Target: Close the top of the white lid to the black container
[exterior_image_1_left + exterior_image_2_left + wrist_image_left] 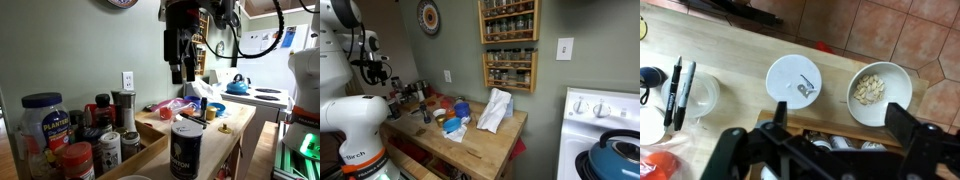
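The black container (pixel 186 150) stands upright near the front edge of the wooden table, with pale lettering on its side. The white lid (pixel 187 124) sits on top of it. In the wrist view the lid (pixel 795 78) shows from above as a white disc, with a small grey flap area to the right of its centre. My gripper (pixel 181 72) hangs well above the table, behind and above the container. In the wrist view its dark fingers (pixel 838 112) are spread wide with nothing between them. The lid lies just beyond the left finger.
A white bowl of nuts (pixel 880 92) sits beside the lid. Black markers (pixel 680 90) and a clear cup (pixel 702 95) lie further along. Spice jars (pixel 100 140) and a blue-lidded jar (pixel 42 120) crowd in and around a wooden tray on the table. A white bag (pixel 495 110) stands on the table, and a stove with a blue kettle (pixel 238 85) is behind.
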